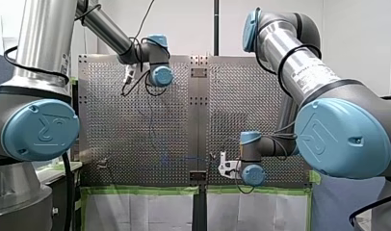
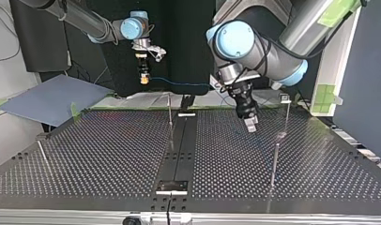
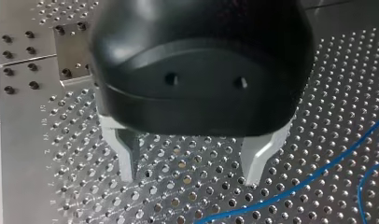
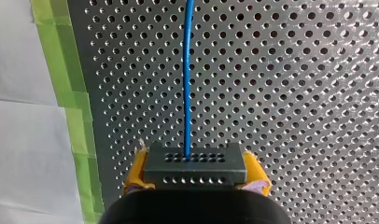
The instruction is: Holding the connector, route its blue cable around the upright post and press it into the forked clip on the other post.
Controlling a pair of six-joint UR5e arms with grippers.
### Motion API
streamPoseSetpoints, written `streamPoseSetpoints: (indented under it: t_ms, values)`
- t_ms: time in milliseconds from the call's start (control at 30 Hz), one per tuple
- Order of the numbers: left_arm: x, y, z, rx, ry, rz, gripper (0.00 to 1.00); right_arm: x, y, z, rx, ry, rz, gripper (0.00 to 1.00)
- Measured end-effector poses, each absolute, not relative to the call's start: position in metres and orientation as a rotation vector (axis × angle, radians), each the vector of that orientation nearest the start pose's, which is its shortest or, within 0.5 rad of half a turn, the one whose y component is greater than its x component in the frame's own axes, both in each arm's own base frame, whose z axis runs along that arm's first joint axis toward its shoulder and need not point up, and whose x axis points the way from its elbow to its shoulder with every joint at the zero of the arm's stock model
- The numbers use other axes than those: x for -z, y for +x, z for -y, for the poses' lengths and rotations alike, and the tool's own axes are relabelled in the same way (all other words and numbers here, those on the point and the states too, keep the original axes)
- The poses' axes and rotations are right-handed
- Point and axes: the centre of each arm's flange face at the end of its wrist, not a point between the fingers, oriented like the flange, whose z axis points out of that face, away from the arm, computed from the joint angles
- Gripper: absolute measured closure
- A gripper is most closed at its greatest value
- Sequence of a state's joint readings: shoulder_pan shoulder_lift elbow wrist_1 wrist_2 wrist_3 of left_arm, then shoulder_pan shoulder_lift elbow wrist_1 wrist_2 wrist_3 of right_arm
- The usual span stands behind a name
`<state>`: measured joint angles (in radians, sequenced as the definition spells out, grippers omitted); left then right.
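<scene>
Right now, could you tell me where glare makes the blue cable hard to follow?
Front view: the perforated table shines and the blue cable nearly vanishes. Top view: it shows well against the dark backdrop. Right wrist view: even light, plain from the connector onward.

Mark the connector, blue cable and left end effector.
connector (image 4: pixel 195 164), right wrist view, top face.
blue cable (image 4: pixel 188 70), right wrist view, straight run.
left end effector (image 3: pixel 190 177), left wrist view, midway between fingertips.

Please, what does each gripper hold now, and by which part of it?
My right gripper holds the dark connector by its two ends, with the blue cable leaving ahead. My left gripper is open and holds nothing.
</scene>
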<state>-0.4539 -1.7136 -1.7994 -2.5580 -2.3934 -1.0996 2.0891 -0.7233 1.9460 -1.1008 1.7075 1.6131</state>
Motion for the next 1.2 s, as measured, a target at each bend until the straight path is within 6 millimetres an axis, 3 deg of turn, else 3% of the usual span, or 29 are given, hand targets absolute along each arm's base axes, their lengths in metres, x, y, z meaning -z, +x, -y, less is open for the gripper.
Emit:
streamPoseSetpoints:
  t_ms: [633,1200]
  values:
    - [-0.363,0.445,0.268,-0.727,0.029,-1.462,0.00,0.036,0.371,0.409,-1.428,1.577,1.099,1.00]
    - [-0.344,0.483,0.272,-0.830,0.090,-1.516,0.00,0.035,0.371,0.409,-1.430,1.575,1.097,1.00]
